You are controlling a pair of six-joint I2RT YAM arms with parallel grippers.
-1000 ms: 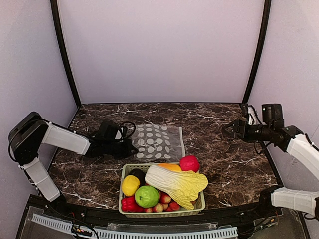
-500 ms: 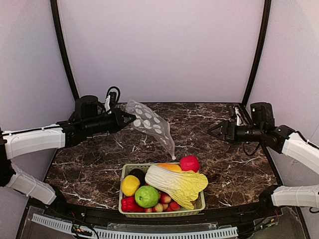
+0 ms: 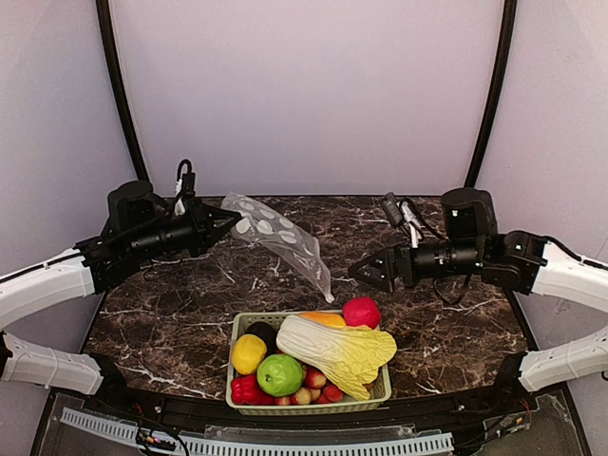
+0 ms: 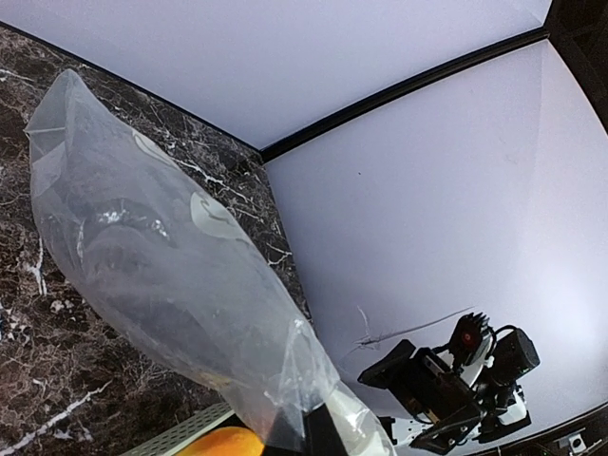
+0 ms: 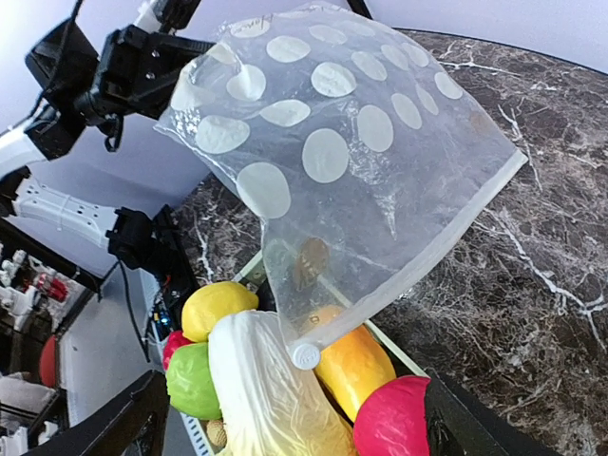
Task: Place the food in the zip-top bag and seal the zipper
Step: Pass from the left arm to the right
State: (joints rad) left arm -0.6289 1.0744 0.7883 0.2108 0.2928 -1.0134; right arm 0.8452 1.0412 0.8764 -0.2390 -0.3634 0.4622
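My left gripper (image 3: 226, 222) is shut on a corner of the zip-top bag (image 3: 280, 237), a clear pouch with white dots, and holds it in the air. The bag hangs slanting down to the right, its low corner just above the basket. In the left wrist view the bag (image 4: 161, 275) takes up the left part of the frame over my gripper (image 4: 306, 439). In the right wrist view the bag (image 5: 351, 142) shows the zipper (image 5: 432, 242) along its lower edge. My right gripper (image 3: 359, 273) is open and empty, just right of the bag's low corner. The food lies in the basket: cabbage (image 3: 337, 350), magenta fruit (image 3: 361, 312), green apple (image 3: 279, 374), lemon (image 3: 248, 353), red pepper (image 3: 244, 389).
The pale green slotted basket (image 3: 313, 407) stands at the near middle of the dark marble table (image 3: 437, 323). It also holds an orange fruit (image 5: 356, 366) and small red fruits (image 3: 318, 385). Black frame posts (image 3: 122, 104) stand at the back corners.
My left gripper has lifted the bag off the table and raised it into the air. My right arm has swung left and down toward the bag's low corner.
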